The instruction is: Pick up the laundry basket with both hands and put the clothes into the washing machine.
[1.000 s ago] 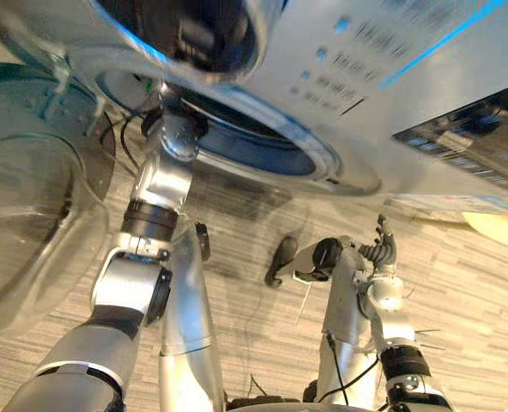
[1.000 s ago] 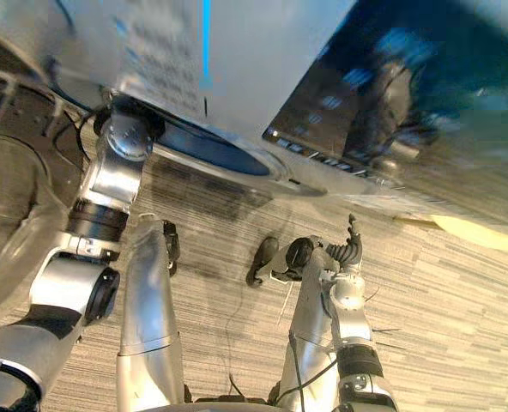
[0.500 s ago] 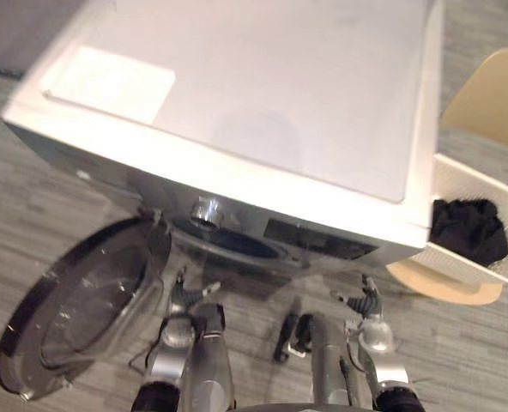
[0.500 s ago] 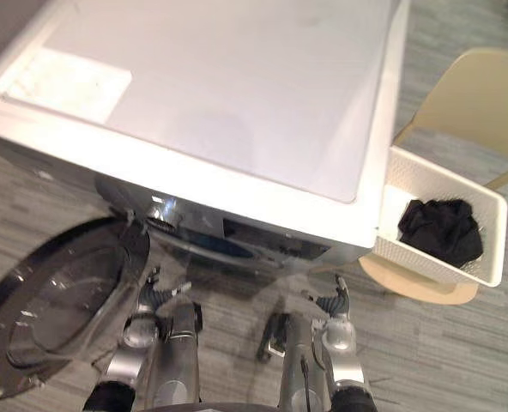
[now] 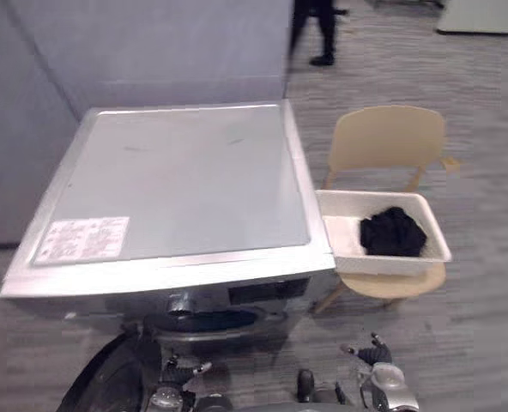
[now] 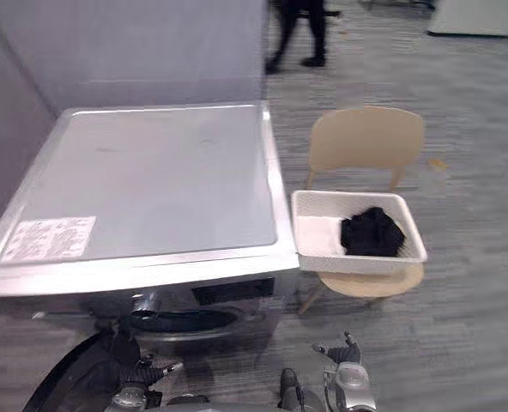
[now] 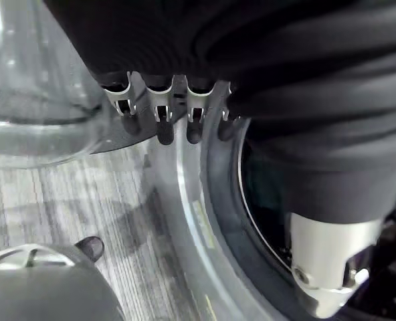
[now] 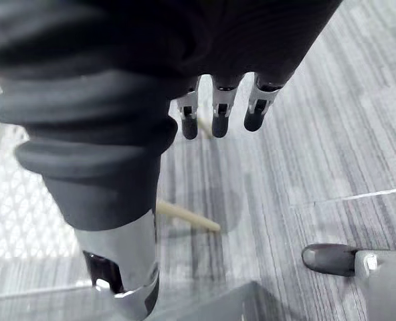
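The washing machine (image 5: 177,206) takes up the left and centre of the eye views, its flat grey top facing up, with a white label near the lower left corner of that top. It stands on a grey striped floor (image 5: 486,172). Its round door (image 5: 108,386) hangs open at the lower left of the frame, below the drum opening (image 5: 207,320) at the lower centre. Just right of the machine stands a beige chair (image 5: 390,137). The white laundry basket (image 5: 391,264) sits on the chair's seat, its left end touching or just beside the machine's side. The black clothes (image 5: 392,233) lie bunched in the right half of the basket. At the top centre, a person's dark legs (image 5: 318,30) are on the floor well behind the machine.

At the bottom edge, the left hand (image 5: 178,373) shows below the drum opening, and the right hand (image 5: 372,354) shows right of centre, below the chair. In the wrist views the left hand's fingers (image 7: 164,127) hang loosely spread by the opening's rim, and the right hand's fingers (image 8: 218,117) hang relaxed above the floor; both hands are empty and apart from the basket.
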### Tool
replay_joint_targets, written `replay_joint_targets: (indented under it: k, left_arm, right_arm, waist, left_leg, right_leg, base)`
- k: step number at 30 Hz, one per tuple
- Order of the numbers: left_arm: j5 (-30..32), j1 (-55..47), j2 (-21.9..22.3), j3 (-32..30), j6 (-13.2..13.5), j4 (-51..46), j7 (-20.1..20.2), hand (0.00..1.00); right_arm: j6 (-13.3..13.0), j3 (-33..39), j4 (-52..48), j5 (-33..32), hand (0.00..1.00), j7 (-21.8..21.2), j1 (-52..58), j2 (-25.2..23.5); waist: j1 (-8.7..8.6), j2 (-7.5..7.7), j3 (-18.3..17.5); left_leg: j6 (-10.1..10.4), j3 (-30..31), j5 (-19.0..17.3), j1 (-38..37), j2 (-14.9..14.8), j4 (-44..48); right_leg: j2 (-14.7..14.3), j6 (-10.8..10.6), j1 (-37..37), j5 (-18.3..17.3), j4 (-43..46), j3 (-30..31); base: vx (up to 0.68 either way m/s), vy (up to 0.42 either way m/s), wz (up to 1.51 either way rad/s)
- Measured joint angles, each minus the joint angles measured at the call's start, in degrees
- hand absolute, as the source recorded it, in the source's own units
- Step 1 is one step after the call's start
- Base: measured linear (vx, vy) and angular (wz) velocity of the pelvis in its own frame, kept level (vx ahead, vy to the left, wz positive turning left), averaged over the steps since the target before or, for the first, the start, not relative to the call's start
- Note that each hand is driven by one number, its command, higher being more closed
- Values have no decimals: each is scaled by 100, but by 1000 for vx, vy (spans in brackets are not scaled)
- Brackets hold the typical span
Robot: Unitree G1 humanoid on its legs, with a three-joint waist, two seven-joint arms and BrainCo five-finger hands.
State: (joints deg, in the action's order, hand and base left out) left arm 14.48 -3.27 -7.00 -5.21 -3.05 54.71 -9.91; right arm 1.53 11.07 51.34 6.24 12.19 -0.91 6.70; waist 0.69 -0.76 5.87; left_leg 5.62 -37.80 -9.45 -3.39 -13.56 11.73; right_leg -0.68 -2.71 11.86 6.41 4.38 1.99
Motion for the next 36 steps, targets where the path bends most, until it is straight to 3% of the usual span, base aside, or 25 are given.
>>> replay_joint_targets:
  k: [1, 3, 5, 6, 7, 8, 9, 10, 11, 12, 13, 14, 17, 20, 22, 23, 25, 26, 27, 28, 29, 30, 32, 34, 36]
  left_arm:
    - [28, 2, -26, 1, 8, -17, 1, 0]
    - [124, 94, -12, 21, 17, 48, 32, 0]
    - [158, 26, -25, 88, 1, 85, 110, 0]
    - [201, 34, -48, 149, -17, 135, 116, 0]
    - [221, 50, -52, 195, -20, 151, 116, 0]
    - [255, 88, 13, 236, -18, 169, 120, 0]
    - [265, 98, 3, 226, -15, 185, 116, 0]
    - [270, 102, 10, 160, -3, 184, 119, 0]
    - [267, 47, 92, 76, 27, 147, 114, 0]
    - [260, 35, 136, 65, 53, 147, 116, 0]
    - [227, 26, 223, 65, 122, 137, 113, 0]
    - [191, -17, 216, 59, 126, 67, 105, 0]
    - [99, -61, 248, 56, 124, -59, 96, 0]
    - [78, -49, 290, 50, 173, -187, 99, 0]
    - [80, -67, 301, 32, 170, -199, 100, 0]
    - [82, -72, 292, -25, 163, -200, 100, 0]
    - [81, -53, 339, -196, 137, -250, 103, 0]
    - [78, -53, 298, -233, 143, -258, 101, 0]
    - [78, -74, 301, -229, 135, -231, 98, 0]
    - [56, -103, 236, -215, 103, -212, 95, 0]
    - [6, -109, 204, -167, 102, -224, 92, 0]
    - [-19, -108, 159, -146, 101, -234, 91, 0]
    - [-42, -137, 142, -102, 102, -269, 59, 0]
    - [-71, -121, 184, -107, 107, -396, -36, 0]
    - [-117, -20, 212, -108, 105, -434, -42, 0]
  right_arm:
    - [4, -12, 31, -3, 0, 4, -79, -16]
    - [8, -35, 299, -7, 0, 20, -224, 58]
    - [17, -40, 461, -6, 0, 19, -270, 55]
    - [22, -37, 508, -5, 0, 24, -280, 73]
    - [24, -41, 534, -5, 0, 26, -287, 88]
    - [28, -64, 588, -3, 0, 25, -255, 115]
    - [33, -93, 651, 3, 0, 28, -239, 124]
    - [86, -105, 812, 5, 0, 29, -213, 140]
    - [132, -188, 872, 53, 0, 39, -272, 140]
    - [131, -210, 869, 66, 0, 40, -296, 174]
    - [138, -209, 886, 97, 0, 40, -355, 248]
    - [141, -218, 925, 113, 0, 39, -349, 276]
    - [143, -204, 926, 112, 0, 40, -302, 264]
    - [142, -324, 844, 112, 0, 41, -289, 222]
    - [128, -457, 732, 112, 0, 41, -255, 216]
    - [130, -500, 697, 111, 0, 42, -257, 182]
    - [135, -548, 646, 123, 0, 62, -263, 170]
    - [137, -547, 701, 130, 0, 73, -256, 155]
    - [137, -554, 730, 167, 0, 68, -261, 172]
    - [137, -573, 771, 246, 0, 65, -271, 126]
    - [137, -622, 789, 290, 0, 55, -294, 108]
    - [135, -646, 789, 292, 0, 49, -312, 118]
    - [112, -644, 779, 293, 0, 45, -385, 139]
    - [83, -642, 732, 292, 0, 46, -471, 138]
    - [79, -628, 654, 287, 0, 46, -520, 131]
  waist:
    - [10, 39, 3]
    - [-126, -97, 126]
    - [-110, -71, 109]
    - [-109, -93, 122]
    - [-122, -140, 133]
    - [-141, -247, 113]
    - [-118, -257, 128]
    - [3, -288, 147]
    - [116, -314, 177]
    - [147, -356, 211]
    - [194, -391, 333]
    - [318, -395, 418]
    - [497, -444, 562]
    - [602, -406, 621]
    - [686, -458, 592]
    - [787, -432, 598]
    - [784, -214, 602]
    - [780, -149, 573]
    - [789, -163, 577]
    - [773, -32, 566]
    - [739, 83, 575]
    - [690, 94, 577]
    - [634, 93, 578]
    - [652, 69, 582]
    - [641, 10, 605]
  left_leg:
    - [-35, -261, -44, -42, -48, 22]
    - [73, -1098, -91, -404, -161, -84]
    - [260, -1734, -230, -676, -254, 28]
    - [415, -2149, -385, -782, -355, 287]
    - [490, -2347, -464, -852, -492, 475]
    - [568, -2586, -505, -977, -836, 1033]
    - [531, -2492, -486, -980, -1077, 1488]
    - [-602, -1896, -318, -737, -1606, 2677]
    - [-1400, -760, 28, -189, -1819, 3924]
    - [-1094, -198, -152, 96, -1659, 4232]
    - [-580, 1118, -507, 819, -956, 4682]
    - [-423, 1804, -628, 1262, -438, 4731]
    - [-444, 2455, -640, 2052, 133, 4001]
    - [-400, 2462, -333, 2415, 633, 1733]
    - [-652, 1887, 359, 2406, 655, 707]
    - [-998, 1745, 752, 2321, 649, 575]
    - [-1418, 1680, 642, 2447, 679, 883]
    - [-1577, 1532, 512, 2365, 714, 1066]
    - [-1531, 1500, 413, 2234, 737, 1018]
    - [-1504, 1682, 230, 1996, 862, 952]
    - [-1522, 1951, 48, 1856, 1047, 1051]
    - [-1533, 2135, -66, 1783, 1126, 1135]
    - [-1531, 2797, -263, 1295, 1470, 1056]
    - [-1458, 3326, -356, 1114, 1563, 998]
    - [-1404, 3976, -386, 1055, 1599, 945]
  right_leg:
    - [99, 222, 42, -194, -91, -513]
    - [838, 892, 96, -994, 636, -3451]
    - [1346, 1017, 22, -1181, 1256, -4777]
    - [1396, 916, 52, -1220, 1483, -5034]
    - [1272, 905, 88, -1214, 1493, -4979]
    - [937, 907, 186, -1214, 1431, -4682]
    - [773, 945, 201, -1208, 1407, -4470]
    - [347, 1046, 139, -1189, 1176, -4002]
    - [-54, 1083, 23, -1081, 826, -3407]
    - [-160, 1084, -32, -1080, 725, -3244]
    - [-338, 1051, -252, -1060, 451, -2910]
    - [-444, 887, -548, -899, 231, -2712]
    - [-731, 891, -1013, -819, -74, -2088]
    - [-814, 794, -1429, -797, -569, -1643]
    - [-939, 753, -1647, -766, -838, -1522]
    - [-965, 782, -1799, -803, -912, -1428]
    - [-834, 470, -1690, -1194, -541, -1583]
    - [-627, -39, -1392, -1672, 404, -1797]
    - [-538, -277, -1173, -1827, 1115, -1863]
    - [-200, -753, -598, -2018, 2750, -1885]
    - [139, -1221, -138, -1841, 4212, -1811]
    - [294, -1208, 32, -1853, 4772, -1766]
    - [929, -698, 157, -2120, 5421, -1881]
    - [1096, -291, 238, -2353, 4720, -1866]
    - [878, -209, 367, -2391, 3588, -1325]
  base:
    - [-121, -98, -163]
    - [-69, -72, -167]
    - [23, -146, -202]
    - [60, -199, -201]
    - [129, -209, -189]
    - [156, -146, -146]
    - [184, -199, -203]
    - [137, -207, -252]
    - [107, -195, -254]
    - [182, -101, -264]
    - [227, 3, -237]
    - [241, 29, -238]
    - [162, 57, -178]
    - [257, 119, -89]
    - [324, 107, -72]
    - [447, 125, -27]
    - [488, 141, 16]
    - [342, 100, 44]
    - [422, 125, 74]
    - [446, 67, 97]
    - [453, 42, 124]
    - [505, -26, 154]
    - [607, -46, 160]
    - [474, -96, 149]
    - [372, -160, 176]
